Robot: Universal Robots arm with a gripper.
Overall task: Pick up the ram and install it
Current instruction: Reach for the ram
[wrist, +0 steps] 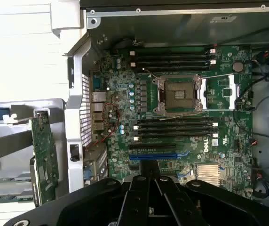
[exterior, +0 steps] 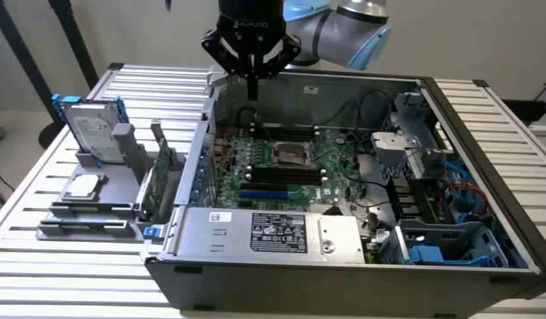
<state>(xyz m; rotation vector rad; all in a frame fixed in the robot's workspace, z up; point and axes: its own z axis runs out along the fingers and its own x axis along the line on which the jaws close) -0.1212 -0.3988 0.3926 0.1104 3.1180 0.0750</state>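
Above the rear edge of the open computer case (exterior: 344,292), the gripper (exterior: 252,96) is hanging from the arm (exterior: 362,33) with its jaws pointing straight down, pressed together and pinching nothing. Out on the slatted worktop (exterior: 42,266), a green expansion card is standing on edge in a grey rack (exterior: 86,212), just beside the case wall on the exterior view's left and well apart from the gripper. A hard drive (exterior: 91,129) is leaning upright in the same rack, farther out from the case. Inside the case, the green motherboard (exterior: 335,149) is lying flat, with the CPU socket (exterior: 292,151) near its middle and a bank of long black memory slots (exterior: 286,174) running just in front of it. From the wrist view, the gripper (wrist: 149,172) is looking down on the motherboard (wrist: 125,94), the socket (wrist: 178,94) and the memory slots (wrist: 174,127), which are showing no green stick in them, while the expansion card is sitting outside the case (wrist: 172,28) wall in its rack (wrist: 3,150).
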